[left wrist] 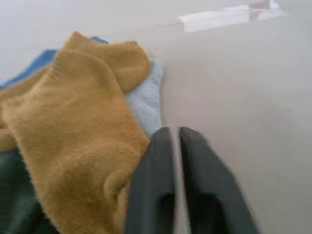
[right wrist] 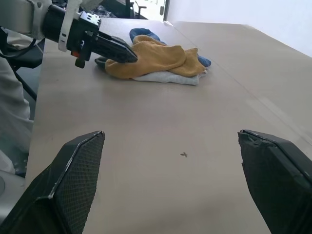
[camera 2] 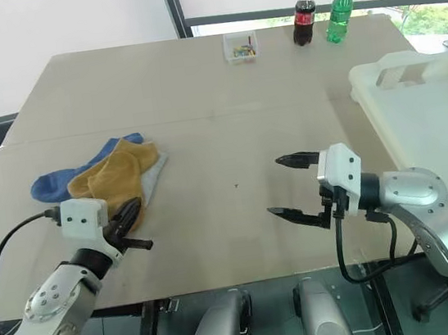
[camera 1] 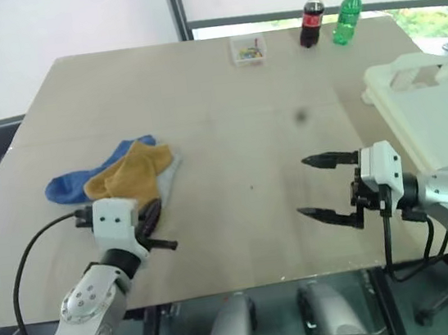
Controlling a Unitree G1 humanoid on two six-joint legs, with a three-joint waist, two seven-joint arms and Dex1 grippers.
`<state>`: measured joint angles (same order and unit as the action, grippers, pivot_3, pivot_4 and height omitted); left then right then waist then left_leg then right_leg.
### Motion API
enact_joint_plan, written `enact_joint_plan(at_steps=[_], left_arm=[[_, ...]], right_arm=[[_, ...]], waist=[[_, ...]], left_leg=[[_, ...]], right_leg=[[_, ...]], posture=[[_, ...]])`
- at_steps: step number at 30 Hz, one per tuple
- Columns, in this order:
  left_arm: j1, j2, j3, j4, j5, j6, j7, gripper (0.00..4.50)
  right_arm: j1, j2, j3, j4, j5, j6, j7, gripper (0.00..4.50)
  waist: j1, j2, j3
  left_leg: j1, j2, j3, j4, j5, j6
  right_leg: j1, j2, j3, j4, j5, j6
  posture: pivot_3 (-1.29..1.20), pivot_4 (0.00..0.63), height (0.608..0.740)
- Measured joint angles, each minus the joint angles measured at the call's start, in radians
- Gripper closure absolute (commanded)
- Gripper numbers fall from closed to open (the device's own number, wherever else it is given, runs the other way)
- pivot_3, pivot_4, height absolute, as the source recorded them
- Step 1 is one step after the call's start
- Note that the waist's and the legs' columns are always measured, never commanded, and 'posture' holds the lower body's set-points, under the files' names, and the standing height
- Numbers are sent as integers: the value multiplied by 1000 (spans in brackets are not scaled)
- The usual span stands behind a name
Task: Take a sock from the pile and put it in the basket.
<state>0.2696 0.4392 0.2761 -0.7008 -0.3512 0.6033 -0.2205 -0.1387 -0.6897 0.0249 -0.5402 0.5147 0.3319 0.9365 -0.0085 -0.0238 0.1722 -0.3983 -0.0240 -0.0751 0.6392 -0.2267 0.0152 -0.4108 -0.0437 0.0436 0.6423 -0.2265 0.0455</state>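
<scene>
table [camera 1: 222, 93]: a broad beige top is seen, on which everything in the scene is laid out.
pile [camera 1: 130, 173]: a loose heap of socks is found on the robot's left part of the table, near the front edge; a mustard-yellow sock [left wrist: 73, 126] is laid on top, a blue sock [camera 1: 65, 187] is spread out toward the robot's left, a pale grey sock [left wrist: 145, 100] is tucked under the yellow one, and a dark green sock [left wrist: 14, 195] is glimpsed at the near side in the left wrist view.
left gripper [camera 2: 127, 217]: it is held at the near edge of the pile; in the left wrist view its two black fingers [left wrist: 151, 190] are seen pressed nearly together with only a thin slit between them, right beside the yellow sock's edge; whether any cloth is pinched between them cannot be told.
right gripper [camera 1: 322, 188]: it is held above bare table toward the robot's right, pointed toward the robot's left; its fingers [right wrist: 73, 175] are spread wide apart and nothing is held between them.
basket [camera 1: 439, 106]: a large cream-white plastic basket with a handle cut-out is set at the robot's right edge of the table, well apart from the pile.
small clear box [camera 1: 247, 50]: it is placed near the far edge, with small coloured items inside.
bottles: a dark cola bottle [camera 1: 312, 17] with a red cap and a green bottle [camera 1: 347, 14] with a yellow cap are stood upright side by side at the far edge, just beside the box.
</scene>
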Motion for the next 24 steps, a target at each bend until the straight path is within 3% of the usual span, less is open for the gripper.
enact_joint_plan(at_steps=[1, 13, 19, 21, 24], left_arm=[[9, -6, 0, -4, 7, 1, 9, 2285], [35, -77, -10, -11, 124, 33, 129, 2285], [-30, -105, -40, 17, 155, 47, 152, 2285], [-41, -111, -53, 25, 162, 49, 152, 2808], [-63, -113, -53, 50, 166, 49, 147, 4069]], right_arm=[[-1, 3, 0, 1, 1, -4, 2, 0], [-36, 36, 1, 33, -3, -55, 17, 0], [-18, 32, -1, 40, -5, -64, 18, 0], [-7, 28, -2, 42, -5, -67, 18, 0], [14, 17, -26, 44, -5, -73, 17, 0]], waist=[[0, 0, 0], [1, 0, 0], [5, 0, 0], [4, 0, 0], [4, 0, 0]], left_leg=[[0, 0, 0, 0, 0, 0], [0, 0, 0, 0, 0, 0], [0, 0, 0, 1, 0, 0], [0, 0, 0, 1, 0, 0], [0, 0, 0, 1, 0, 0]], right_leg=[[0, 0, 0, 0, 0, 0], [0, 4, 0, 0, 1, 1], [0, 4, -1, 0, 1, 1], [0, 4, 0, 0, 1, 1], [0, 4, 0, 1, 1, 1]], posture=[[0, 150, 740], [0, 150, 740], [0, 150, 740], [0, 150, 740], [0, 150, 740]])
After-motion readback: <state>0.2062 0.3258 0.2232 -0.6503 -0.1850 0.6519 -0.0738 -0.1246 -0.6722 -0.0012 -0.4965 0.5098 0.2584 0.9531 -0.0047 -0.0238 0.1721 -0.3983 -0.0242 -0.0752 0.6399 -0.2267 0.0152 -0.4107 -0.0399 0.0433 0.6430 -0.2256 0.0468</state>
